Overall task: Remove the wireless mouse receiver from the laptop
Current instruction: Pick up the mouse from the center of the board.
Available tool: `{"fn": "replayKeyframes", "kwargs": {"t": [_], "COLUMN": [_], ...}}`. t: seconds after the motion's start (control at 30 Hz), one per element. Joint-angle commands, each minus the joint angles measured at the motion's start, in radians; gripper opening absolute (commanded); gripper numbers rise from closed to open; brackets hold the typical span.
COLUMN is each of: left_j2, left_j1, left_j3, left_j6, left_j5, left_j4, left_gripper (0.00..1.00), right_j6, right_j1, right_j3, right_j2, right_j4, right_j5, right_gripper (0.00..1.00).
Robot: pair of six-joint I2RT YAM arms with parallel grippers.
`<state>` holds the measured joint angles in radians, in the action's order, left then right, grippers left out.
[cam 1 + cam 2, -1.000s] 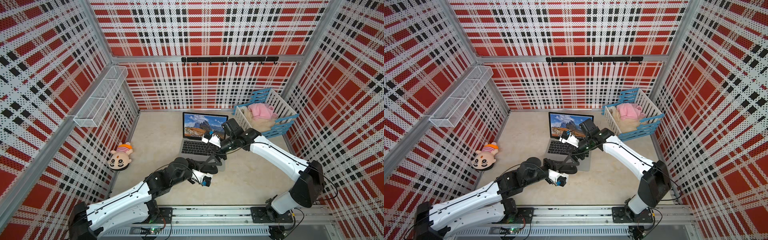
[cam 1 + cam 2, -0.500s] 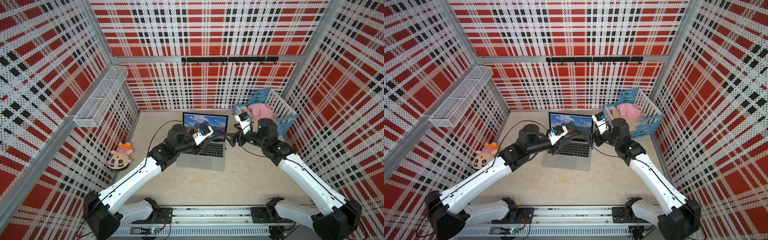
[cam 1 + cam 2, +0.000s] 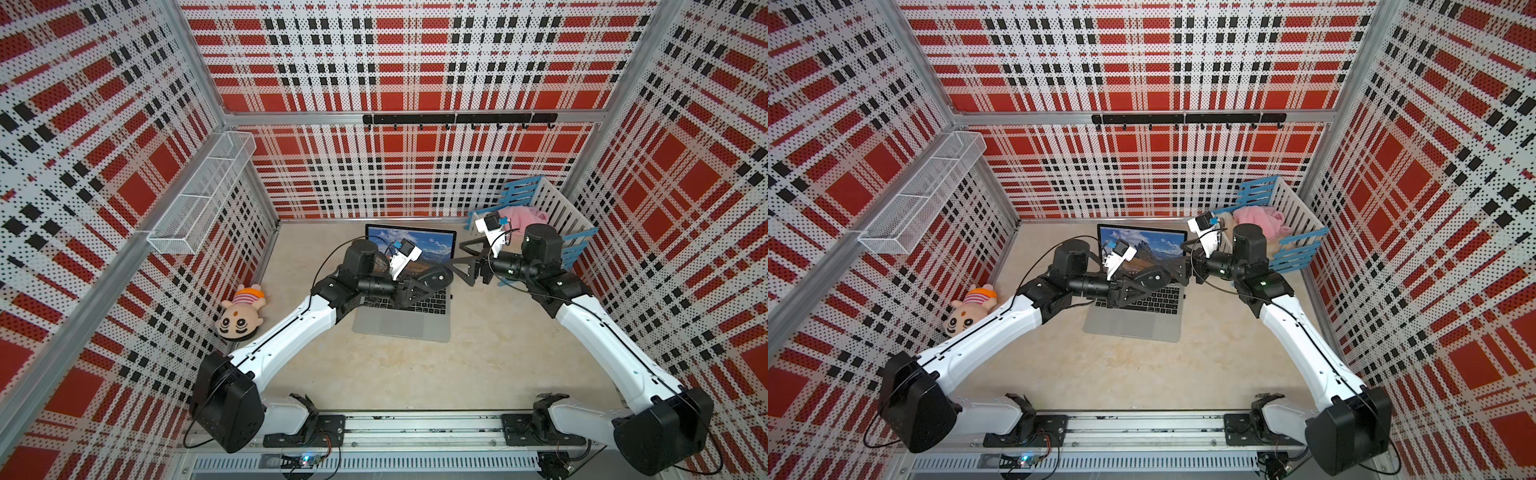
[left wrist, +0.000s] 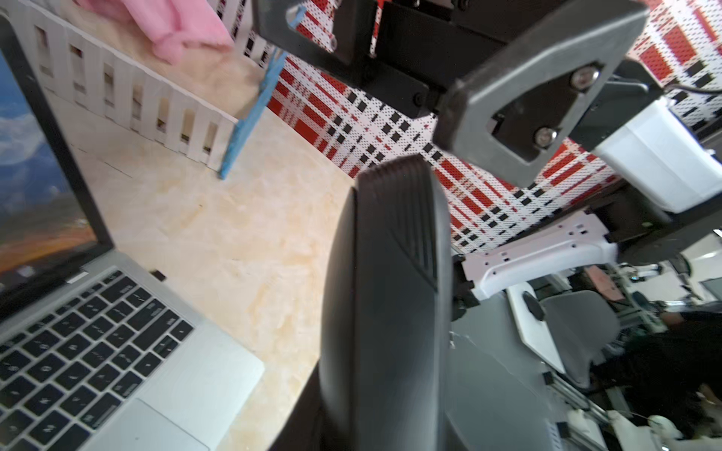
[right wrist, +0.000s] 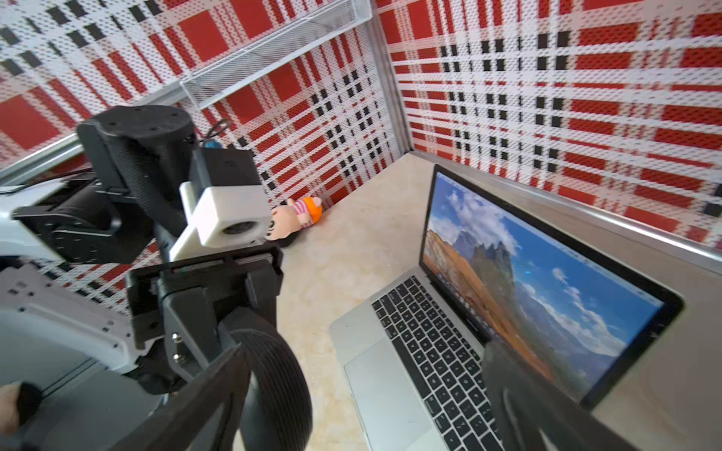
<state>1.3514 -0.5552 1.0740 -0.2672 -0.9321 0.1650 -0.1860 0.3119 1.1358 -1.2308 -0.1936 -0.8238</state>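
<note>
Two grippers meet over the laptop's (image 3: 399, 328) right side. Left gripper (image 3: 424, 283) is clamped on the black oval mouse (image 3: 435, 276), holding it above the keyboard, probably to keep it out of the way. Right gripper (image 3: 462, 257) stands wide open and empty just beside it, seemingly ready to pinch. Wireless mouse receiver (image 4: 158, 275) sits plugged into the laptop's right edge, near the hinge end. Farther back, a slatted crate (image 3: 561, 212) holds pink cloth (image 3: 524, 216). Lettering under the screen is too small to read

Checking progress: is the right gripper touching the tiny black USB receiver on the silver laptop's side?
Apart. Left wrist view shows bare beige table around the tiny black USB receiver; the right gripper hangs clear.
</note>
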Motion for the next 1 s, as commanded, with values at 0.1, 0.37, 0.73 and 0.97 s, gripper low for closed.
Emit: {"fn": "replayKeyframes", "kwargs": {"t": [0.1,0.37,0.73,0.97], "left_j2": [-0.011,-0.009,-0.030,-0.033], "left_j1": [0.045,0.061,0.081,0.081], "left_j3": [-0.012,-0.032,-0.045,-0.044], "left_j6": [-0.067,-0.055,-0.055,-0.055], "left_j5": [-0.126,-0.143,-0.152,-0.161], "left_j4": [-0.035,-0.035,-0.032,-0.034], "left_gripper": [0.00,0.00,0.00,0.00], "right_j6": [0.020,0.066,0.036,0.030], "right_j1": [0.019,0.093,0.103,0.125], "right_j3": [0.074,0.128,0.120,0.130], "right_j2": [-0.063,-0.139,-0.177,-0.205], "right_j4": [-0.098,-0.189,-0.149,-0.139], "right_j5": [-0.244,-0.243,-0.269,-0.285], "right_gripper": [0.99,0.92,0.62,0.62]}}
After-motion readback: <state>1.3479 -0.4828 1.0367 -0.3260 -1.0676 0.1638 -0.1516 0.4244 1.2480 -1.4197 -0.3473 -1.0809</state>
